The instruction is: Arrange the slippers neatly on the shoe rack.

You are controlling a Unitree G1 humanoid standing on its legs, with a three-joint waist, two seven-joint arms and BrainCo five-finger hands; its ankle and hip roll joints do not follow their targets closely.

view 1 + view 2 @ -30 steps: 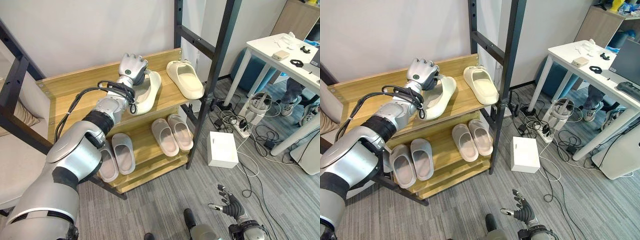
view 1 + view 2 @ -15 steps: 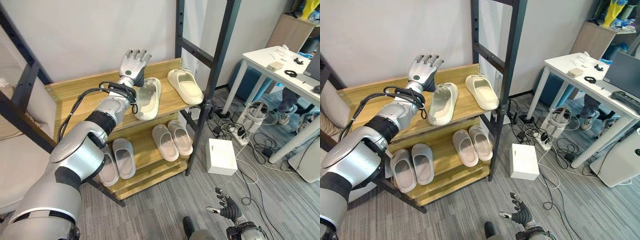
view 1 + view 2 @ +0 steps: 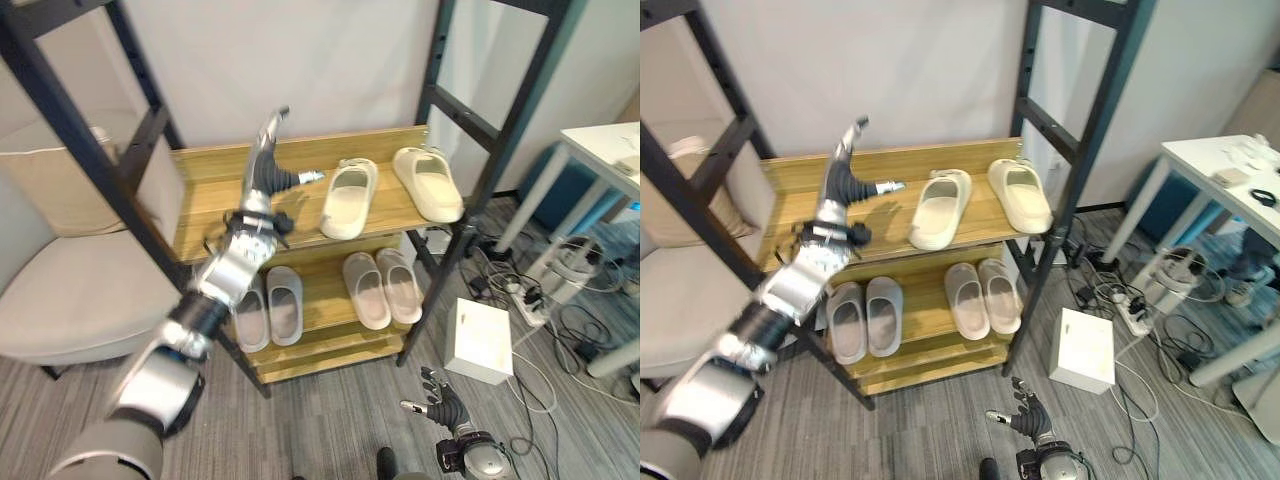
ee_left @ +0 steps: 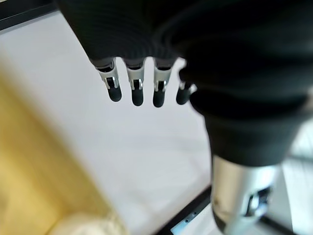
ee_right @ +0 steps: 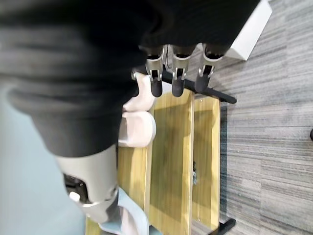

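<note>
The two cream slippers lie on the top shelf of the shoe rack, the left one angled with its toe near the front edge, so a careless swing of the arm could, I judge, knock it off. A second ago the left hand rested on that slipper; now it is lifted to its left, fingers straight and apart, holding nothing. The right hand hangs low over the floor, fingers loosely spread.
</note>
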